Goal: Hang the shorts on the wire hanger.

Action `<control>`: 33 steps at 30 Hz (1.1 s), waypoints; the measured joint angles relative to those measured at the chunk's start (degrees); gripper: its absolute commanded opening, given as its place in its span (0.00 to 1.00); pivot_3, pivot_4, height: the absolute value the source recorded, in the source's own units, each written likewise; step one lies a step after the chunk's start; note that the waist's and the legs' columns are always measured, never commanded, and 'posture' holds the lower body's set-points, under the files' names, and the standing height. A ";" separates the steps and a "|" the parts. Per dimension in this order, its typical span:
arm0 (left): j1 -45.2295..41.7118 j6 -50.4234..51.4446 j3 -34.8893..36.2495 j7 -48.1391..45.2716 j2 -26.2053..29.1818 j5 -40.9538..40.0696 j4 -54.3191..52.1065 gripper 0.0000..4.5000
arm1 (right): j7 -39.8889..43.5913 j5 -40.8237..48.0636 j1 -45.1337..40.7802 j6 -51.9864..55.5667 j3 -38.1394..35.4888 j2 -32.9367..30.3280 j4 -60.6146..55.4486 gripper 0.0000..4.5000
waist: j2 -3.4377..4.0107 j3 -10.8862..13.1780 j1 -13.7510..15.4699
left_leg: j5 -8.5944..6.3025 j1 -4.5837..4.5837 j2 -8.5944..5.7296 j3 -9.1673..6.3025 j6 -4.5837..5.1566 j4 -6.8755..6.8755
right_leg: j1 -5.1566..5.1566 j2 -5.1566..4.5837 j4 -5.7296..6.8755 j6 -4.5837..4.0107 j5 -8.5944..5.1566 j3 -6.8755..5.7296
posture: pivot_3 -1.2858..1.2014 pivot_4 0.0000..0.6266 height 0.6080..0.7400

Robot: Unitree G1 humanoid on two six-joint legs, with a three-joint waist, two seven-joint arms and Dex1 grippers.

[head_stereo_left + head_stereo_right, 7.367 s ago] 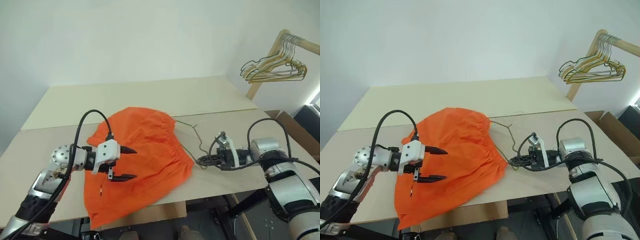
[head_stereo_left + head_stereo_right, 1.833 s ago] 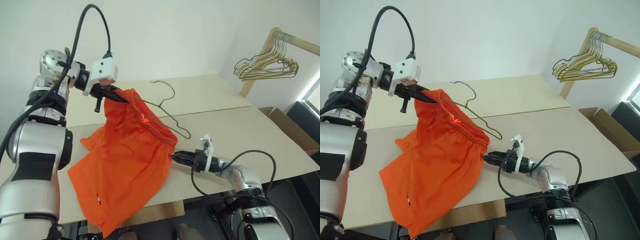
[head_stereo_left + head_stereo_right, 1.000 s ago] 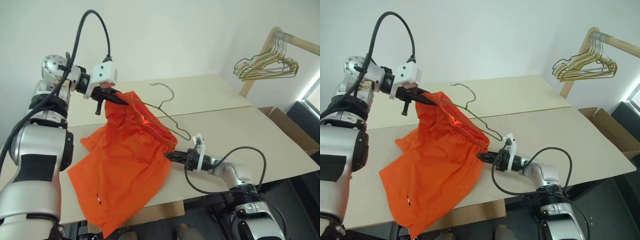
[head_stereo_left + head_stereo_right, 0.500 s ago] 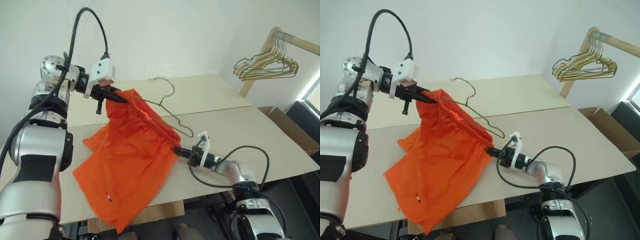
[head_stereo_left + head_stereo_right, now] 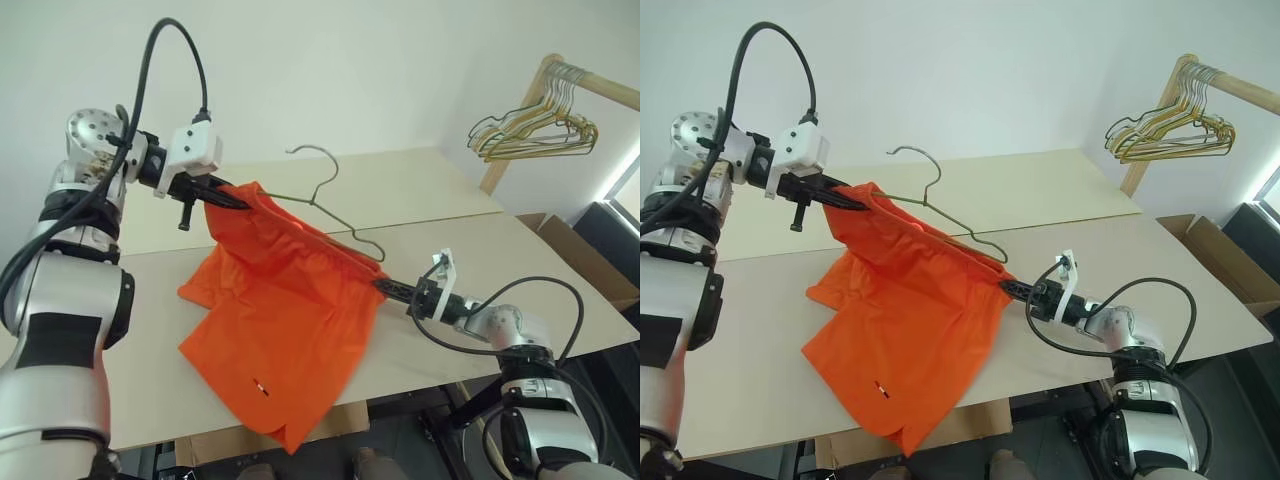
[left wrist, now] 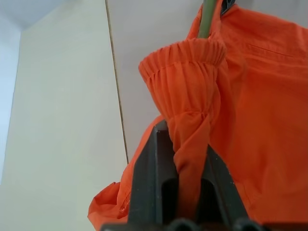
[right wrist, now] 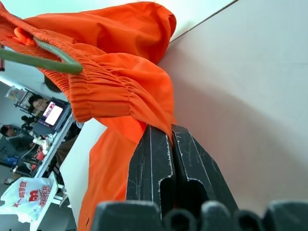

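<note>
While stretched, one shorts (image 5: 290, 330) carries one wire hanger (image 5: 325, 205).

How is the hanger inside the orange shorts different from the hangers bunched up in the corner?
The wire hanger is a single dark greenish wire, threaded through the shorts' waistband and tilted over the table. The bunched hangers are several, mostly gold, bare of clothing and hanging from a wooden rail. Both kinds are thin wire triangles with hooked tops.

No legible text, labels or numbers found; red print on a white bag (image 7: 21, 196) is unreadable.
</note>
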 measured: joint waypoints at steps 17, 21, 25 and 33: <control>1.06 4.02 -1.46 0.00 1.29 -11.31 -3.89 0.00 | -0.06 -0.70 0.00 0.06 1.13 0.22 -0.32 0.02 | 0.00 0.00 0.01 | 0.00 0.00 0.00 0.00 0.00 0.00 | 0.00 0.00 -0.01 0.00 0.00 0.01 | 0.51 0.00 1.00; 1.06 3.88 -3.07 0.00 2.00 -11.50 -4.10 0.00 | -0.09 -0.71 0.24 0.06 1.85 0.23 -0.69 0.02 | 0.00 0.00 0.01 | 0.00 0.00 0.00 0.00 0.00 0.00 | 0.00 0.00 -0.01 0.00 0.00 0.01 | 0.51 0.00 1.00; 1.16 3.09 -6.48 0.00 3.42 -11.77 -4.52 0.00 | -0.11 -0.71 0.39 0.06 2.11 0.21 -0.66 0.02 | 0.00 0.00 -0.06 | 0.00 0.00 0.00 0.01 0.00 0.00 | -0.01 0.00 -0.02 0.00 0.00 0.01 | 0.51 0.00 1.00; 1.44 -2.30 -8.64 0.00 4.07 -9.13 -2.76 0.00 | -0.19 -1.16 0.39 0.06 2.17 0.19 -0.63 0.02 | 0.00 0.00 -0.01 | 0.00 0.00 0.00 0.02 0.00 0.00 | -0.01 0.00 -0.02 0.00 -0.01 0.01 | 0.51 0.00 1.00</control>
